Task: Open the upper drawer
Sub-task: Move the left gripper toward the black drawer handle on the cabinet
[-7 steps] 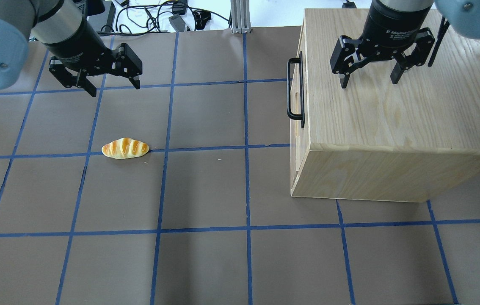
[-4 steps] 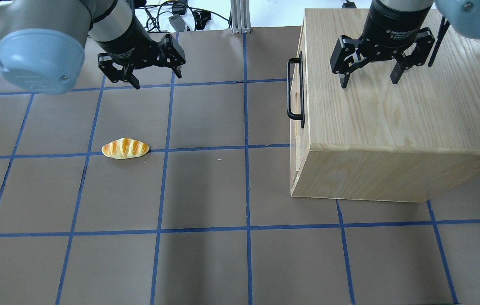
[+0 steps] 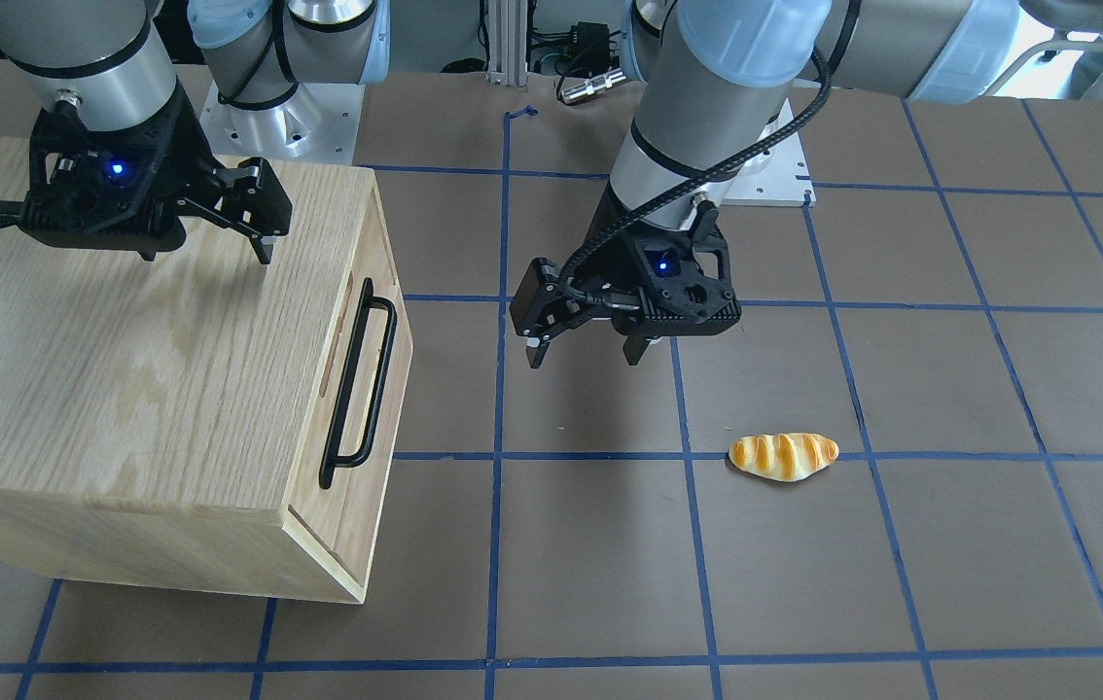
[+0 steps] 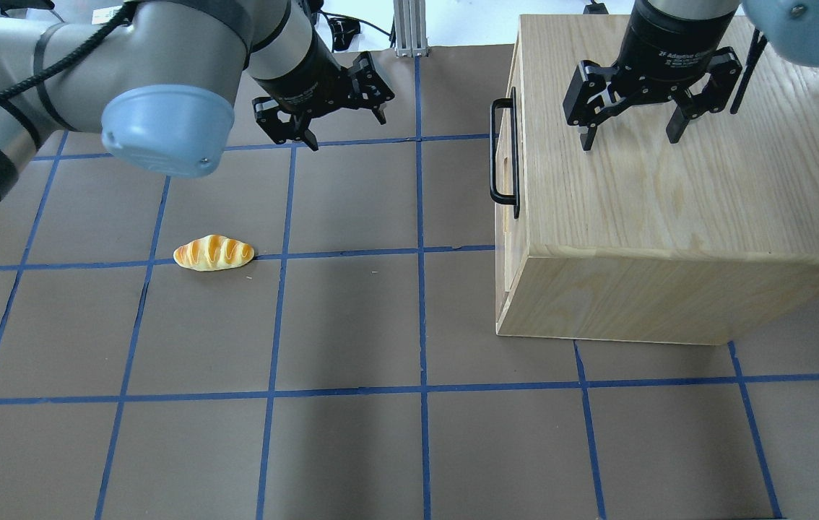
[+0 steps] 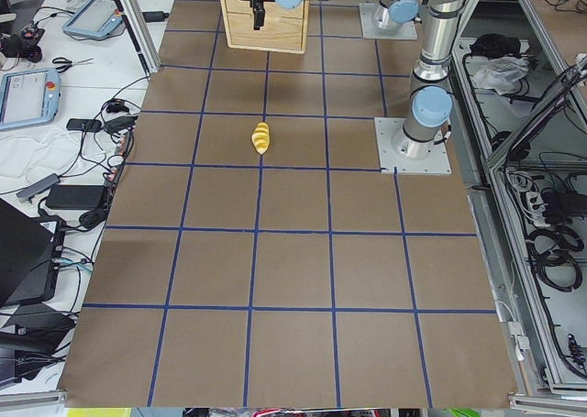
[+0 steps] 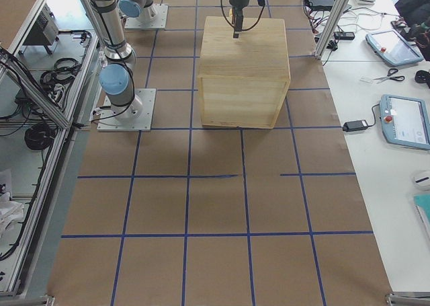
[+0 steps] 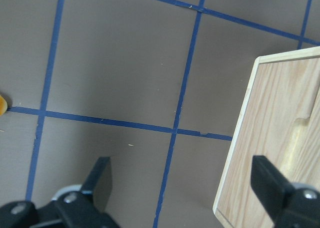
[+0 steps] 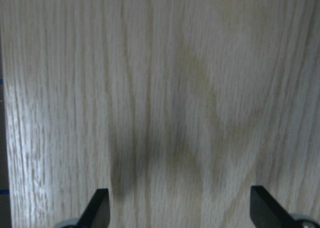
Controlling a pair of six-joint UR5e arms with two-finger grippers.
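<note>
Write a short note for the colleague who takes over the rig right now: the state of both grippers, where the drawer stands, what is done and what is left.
The left gripper is empty with its jaws open. It is above the table between the bread roll and the cabinet, short of the black bar handle.
The right gripper is empty with its jaws open, over the cabinet top.
The upper drawer is shut, and nothing grips its handle.
Done: no step on the drawer yet.
Left to do: close a gripper on the handle and pull the drawer out. This is likely a job for the left gripper, since the drawer front faces it.
</note>
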